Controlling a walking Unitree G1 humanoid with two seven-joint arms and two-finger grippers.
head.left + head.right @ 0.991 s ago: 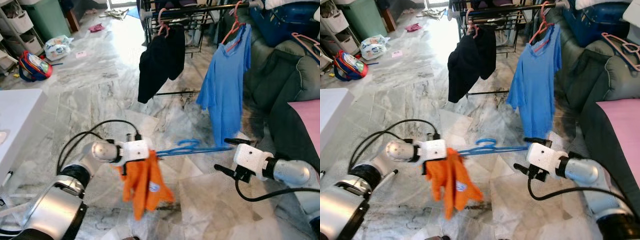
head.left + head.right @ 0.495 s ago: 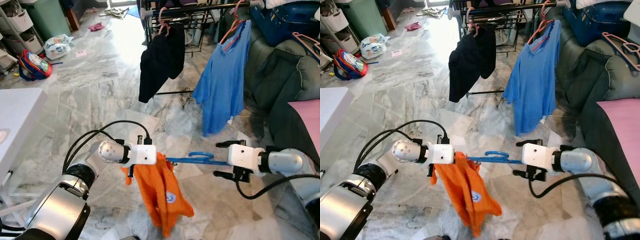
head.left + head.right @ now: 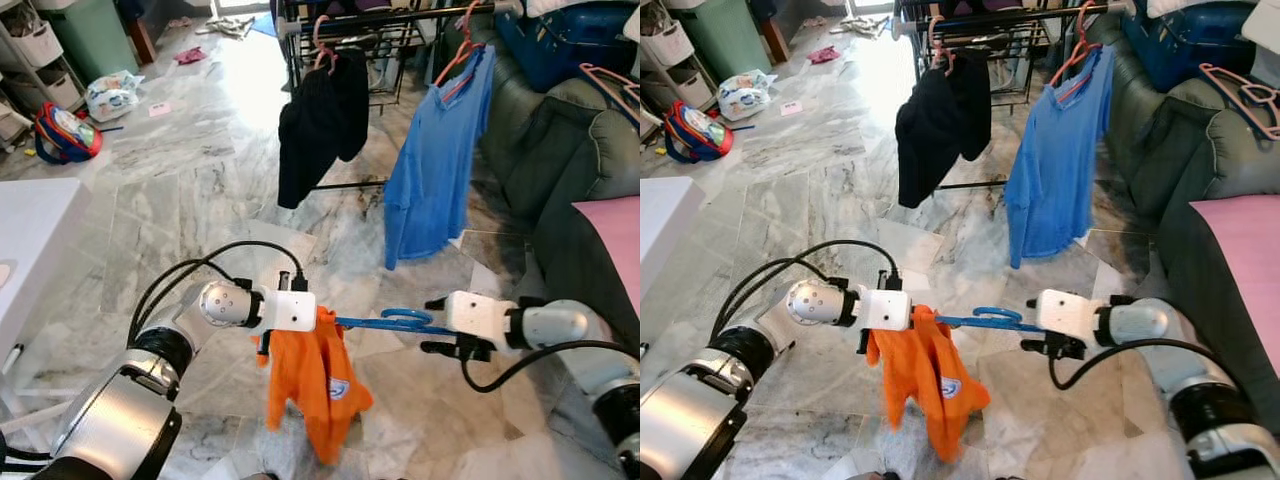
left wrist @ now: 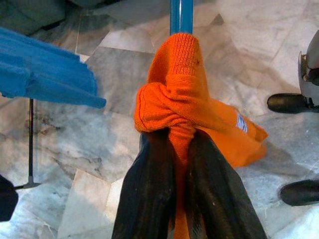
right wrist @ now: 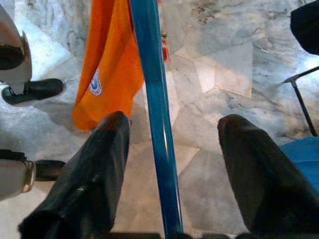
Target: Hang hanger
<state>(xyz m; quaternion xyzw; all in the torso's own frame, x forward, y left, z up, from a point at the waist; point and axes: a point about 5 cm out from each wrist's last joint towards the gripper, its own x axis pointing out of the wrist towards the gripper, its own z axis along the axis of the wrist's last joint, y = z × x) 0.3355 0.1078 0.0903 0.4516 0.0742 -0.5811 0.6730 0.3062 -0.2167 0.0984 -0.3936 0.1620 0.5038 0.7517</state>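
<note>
A blue hanger (image 3: pixel 385 322) is held level above the marble floor, with an orange garment (image 3: pixel 305 380) bunched over its left end. My left gripper (image 3: pixel 318 318) is shut on that bunched cloth (image 4: pixel 189 104), and the hanger's bar (image 4: pixel 181 15) runs on past it. My right gripper (image 3: pixel 436 325) is open at the hanger's right end. The bar (image 5: pixel 152 99) passes between its spread fingers (image 5: pixel 109 149) without either one pressing on it. A drying rack (image 3: pixel 390 20) stands ahead with a black garment (image 3: pixel 318 125) and a blue shirt (image 3: pixel 435 170) hanging from it.
A dark sofa (image 3: pixel 560 150) runs along the right with a pink cushion (image 3: pixel 610 240) and a pink hanger (image 3: pixel 610 85) on it. A white table (image 3: pixel 30 230) is at the left. A backpack (image 3: pixel 65 130) and bags lie on the floor behind it.
The two grippers have come closer together: the left one moved right, and the right one slid left along the bar. The orange garment has swung beneath the hanger.
</note>
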